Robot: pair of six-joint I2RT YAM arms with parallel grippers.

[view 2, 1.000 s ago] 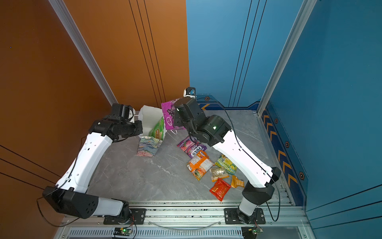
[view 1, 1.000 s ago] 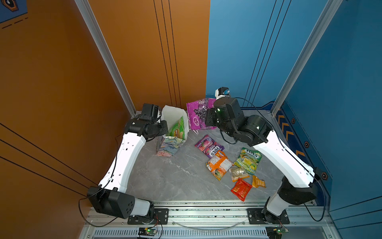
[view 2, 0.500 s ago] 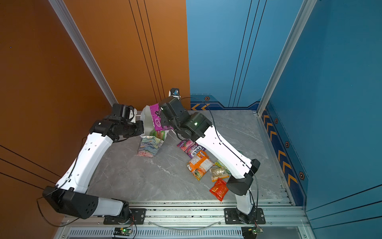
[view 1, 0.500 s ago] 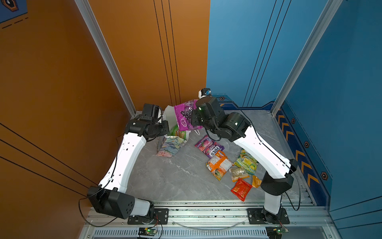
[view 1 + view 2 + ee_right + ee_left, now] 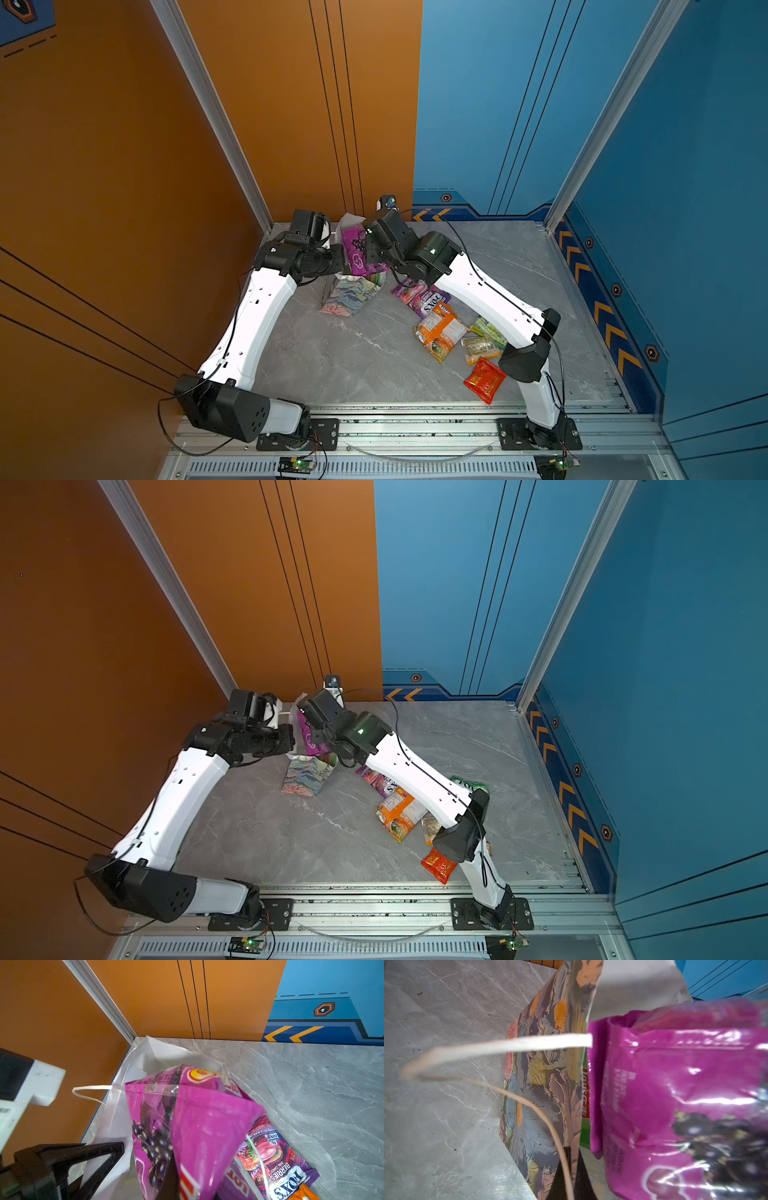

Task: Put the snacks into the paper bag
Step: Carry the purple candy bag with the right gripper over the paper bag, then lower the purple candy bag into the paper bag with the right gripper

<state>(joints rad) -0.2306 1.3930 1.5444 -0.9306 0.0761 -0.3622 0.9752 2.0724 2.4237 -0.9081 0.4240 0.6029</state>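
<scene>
Grey marble table (image 5: 332,361), orange and blue walls behind. Your left fingers (image 5: 99,1148) are pressed together on the rim of the bag (image 5: 351,293), holding its mouth wide. Your right fingers (image 5: 171,1176) pinch the grape packet (image 5: 355,249), which sits partly in the mouth beside the green Lay's (image 5: 585,1134). Feed the packet down past the rim before you let go, and steady the rim so the bag doesn't topple. Other snacks (image 5: 440,332) wait on the table.

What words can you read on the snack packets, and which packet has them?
"FOX'S", "BERRIES", "OVAL CANDY": purple Fox's packet.
"FO", then cut off: yellow-green packet.
"Lay's", partly hidden: green packet inside the paper bag.
Blurred print: big purple grape packet.
Too small to read: orange packet, red packet.
</scene>
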